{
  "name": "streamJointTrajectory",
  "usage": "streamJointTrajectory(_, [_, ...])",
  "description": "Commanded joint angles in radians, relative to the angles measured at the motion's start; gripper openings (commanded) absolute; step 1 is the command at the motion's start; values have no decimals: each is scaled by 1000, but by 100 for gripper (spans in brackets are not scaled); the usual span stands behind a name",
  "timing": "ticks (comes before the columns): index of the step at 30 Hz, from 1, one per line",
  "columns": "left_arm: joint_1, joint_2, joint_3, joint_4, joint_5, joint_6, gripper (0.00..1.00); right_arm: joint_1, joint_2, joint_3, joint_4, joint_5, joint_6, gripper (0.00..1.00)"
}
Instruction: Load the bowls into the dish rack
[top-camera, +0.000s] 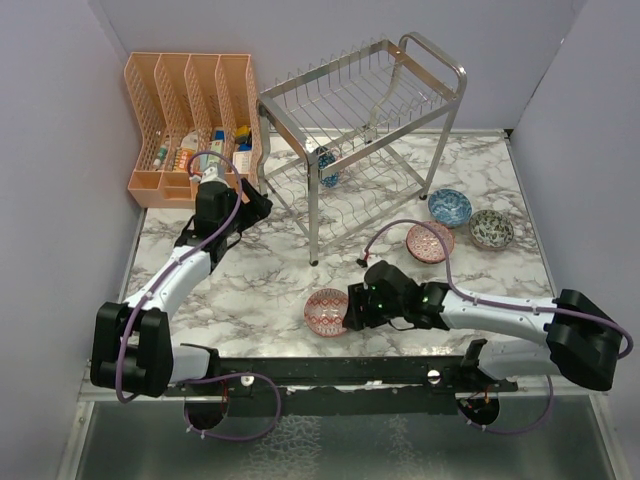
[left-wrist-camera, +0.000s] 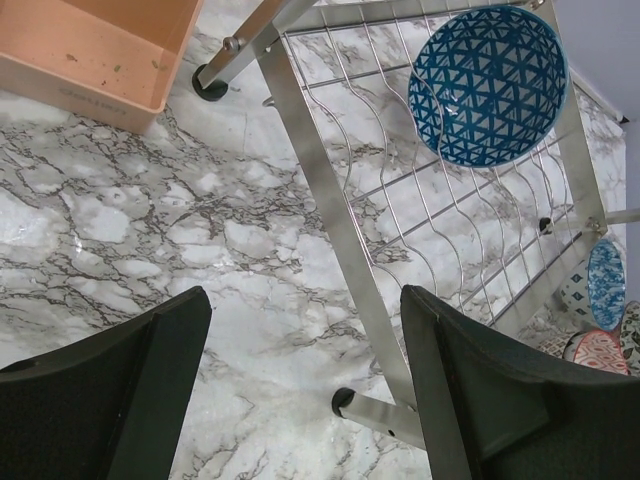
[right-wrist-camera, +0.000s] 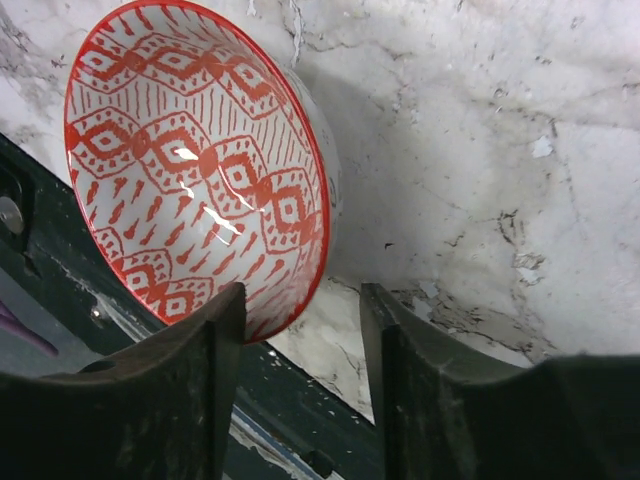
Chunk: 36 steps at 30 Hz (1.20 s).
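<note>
Top external: I count one bowl of five done. Racked bowl (top-camera: 327, 166), blue, stands on edge in the lower tier of the rack (top-camera: 312, 220). Four are left on the table (top-camera: 250, 290): red bowl (top-camera: 327, 312) near the front edge, and pink bowl (top-camera: 430, 242), blue bowl (top-camera: 449, 207) and grey bowl (top-camera: 491, 228) clustered right of the rack.

Right fingers (right-wrist-camera: 170, 390) are partly open and straddle the red bowl's near rim, one inside, one outside. A gap shows on the outer side, so I read it as not clamped yet. Left fingers (left-wrist-camera: 110, 400) are wide, holding nothing, near the rack's front leg and facing the racked bowl.

Orientation: red bowl sits mouth up, seemingly flat on the table. It's round, so no long axis, only the vertical one through its centre. Racked bowl's mouth faces the left arm, axis roughly horizontal.
</note>
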Motion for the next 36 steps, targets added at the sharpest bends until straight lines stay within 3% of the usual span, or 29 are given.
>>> streamJointTrajectory(1, [-4, -40, -9, -6, -9, 15, 80, 48, 26, 12, 11, 123, 82, 45])
streamJointTrajectory(7, [-4, -39, -17, 0, -4, 15, 80, 64, 48, -10, 49, 144, 129, 41])
streamJointTrajectory(13, [-3, -41, -28, 4, -3, 14, 80, 72, 70, -16, 78, 171, 137, 23])
streamJointTrajectory(16, [-3, -42, -28, 5, -3, 16, 80, 77, 80, -6, 79, 192, 135, 4])
streamJointTrajectory(17, [-3, -45, -28, 4, -3, 15, 80, 79, 81, -1, 73, 206, 134, 2])
streamJointTrajectory(28, [-4, -84, -15, -13, -7, 14, 80, 90, 18, 146, -68, 544, 54, 1])
streamJointTrajectory(36, [-3, -105, -10, -25, -4, 14, 80, 88, 115, 331, -130, 850, -28, 1])
